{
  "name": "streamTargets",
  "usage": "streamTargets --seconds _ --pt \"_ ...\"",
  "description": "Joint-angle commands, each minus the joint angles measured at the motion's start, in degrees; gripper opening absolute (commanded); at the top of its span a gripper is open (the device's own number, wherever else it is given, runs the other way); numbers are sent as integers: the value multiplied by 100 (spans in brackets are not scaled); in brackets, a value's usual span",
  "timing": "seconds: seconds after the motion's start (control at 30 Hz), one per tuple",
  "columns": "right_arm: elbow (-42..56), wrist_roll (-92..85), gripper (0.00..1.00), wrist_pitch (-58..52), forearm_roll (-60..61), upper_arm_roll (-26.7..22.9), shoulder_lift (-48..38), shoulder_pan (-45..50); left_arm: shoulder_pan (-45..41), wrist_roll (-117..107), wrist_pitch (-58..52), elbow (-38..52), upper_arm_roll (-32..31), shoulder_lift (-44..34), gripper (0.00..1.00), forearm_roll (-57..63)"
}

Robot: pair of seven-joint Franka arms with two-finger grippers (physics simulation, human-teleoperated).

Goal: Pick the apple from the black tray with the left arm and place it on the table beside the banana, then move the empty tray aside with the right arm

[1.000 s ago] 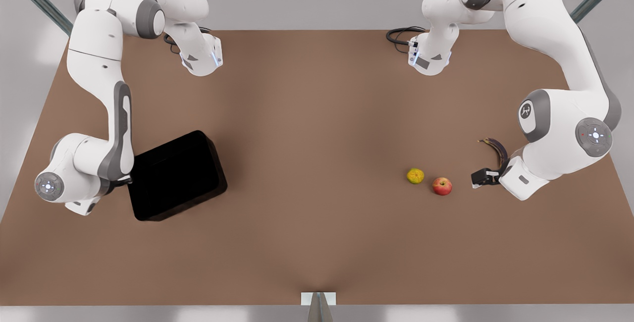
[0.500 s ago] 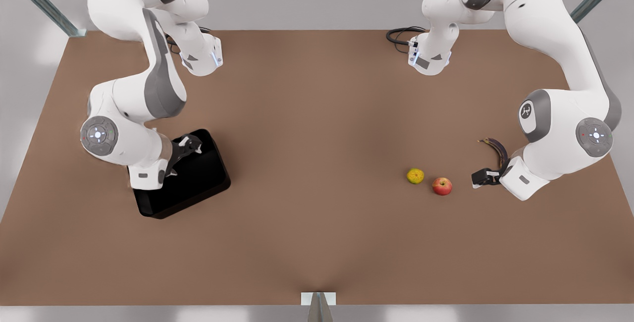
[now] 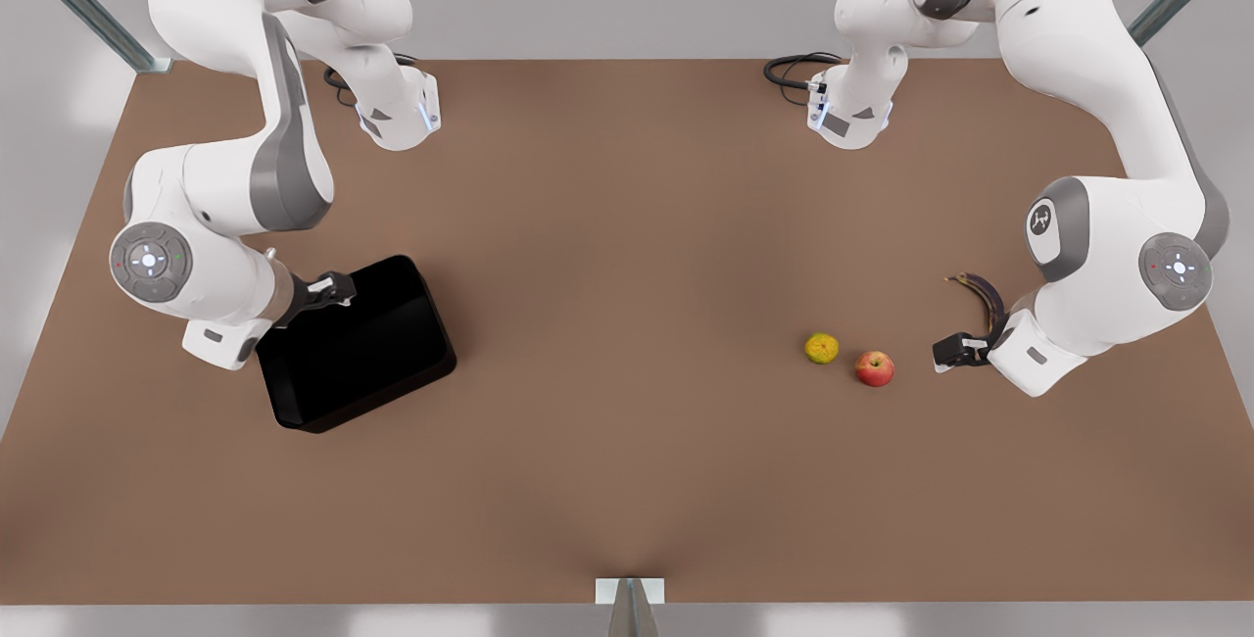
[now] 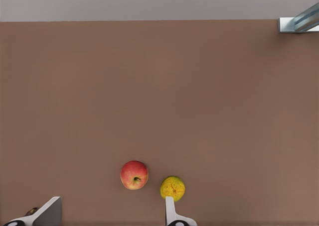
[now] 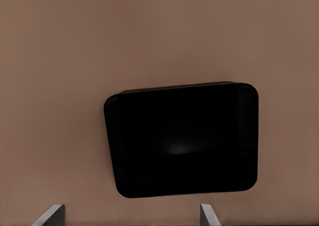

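The red apple (image 3: 874, 367) lies on the brown table (image 3: 627, 323), beside a yellow-green fruit (image 3: 821, 348) and near the dark banana (image 3: 980, 292). My left gripper (image 3: 948, 353) stands open at the front view's right, a short way from the apple (image 4: 134, 174), with nothing between its fingers (image 4: 170, 212). The black tray (image 3: 355, 345) sits with nothing in it at the front view's left. My right gripper (image 3: 333, 289) hovers open over the tray's far left rim. The right wrist view takes in the whole tray (image 5: 182, 139) beyond the open fingers (image 5: 205, 213).
The yellow-green fruit (image 4: 172, 188) lies almost touching the apple. Both arm bases (image 3: 397, 113) (image 3: 847, 118) stand at the table's far edge, with a black cable (image 3: 794, 69) there. Metal frame posts (image 3: 627, 608) mark the near edge and the corners.
The right arm swung up from the tray's left side, passed over the tray, then drew back toward the front view's left. The tray shifted slightly. The left arm stayed still.
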Motion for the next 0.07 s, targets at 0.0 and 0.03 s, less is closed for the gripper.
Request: streamTargets --seconds 0.0,0.03 --pt "3 1309 100 -51 -43 -1 -5 0 0 -4 -2 4 0 -7 100 4" --pt "3 1309 100 -51 -52 -1 -5 0 0 -4 -2 4 0 -7 100 4"
